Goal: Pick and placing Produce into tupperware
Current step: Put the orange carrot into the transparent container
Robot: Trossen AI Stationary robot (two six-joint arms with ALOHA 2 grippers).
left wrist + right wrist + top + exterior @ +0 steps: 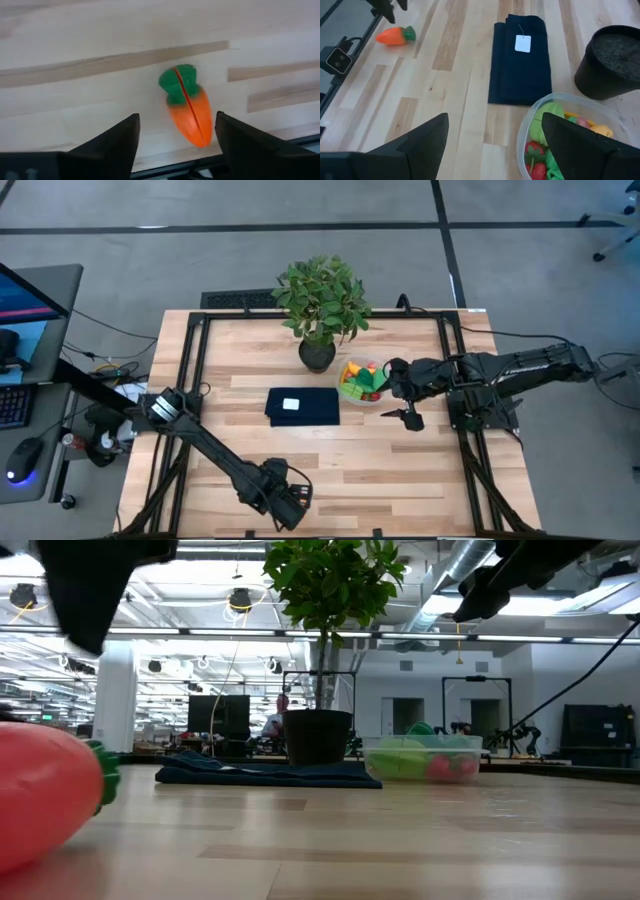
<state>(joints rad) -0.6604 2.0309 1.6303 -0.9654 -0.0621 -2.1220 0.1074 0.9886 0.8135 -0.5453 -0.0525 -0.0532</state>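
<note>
Down at the lower middle of the high view, the left gripper [290, 505] is hovering over the carrot [187, 106], its two fingers standing apart on either side of the toy and gripping nothing. In the left wrist view the carrot is lying flat on the wooden table [400, 470] at the centre of the frame, close to the table's edge. It looks like a light, hard, smooth plastic piece that could slip or roll, so the thick orange body, taken across its width, seems the safest hold. At the middle right of the high view, the right gripper [408, 416] is waiting wide open and empty just beside the clear tub [570, 135], which is already holding green, yellow and red pieces.
</note>
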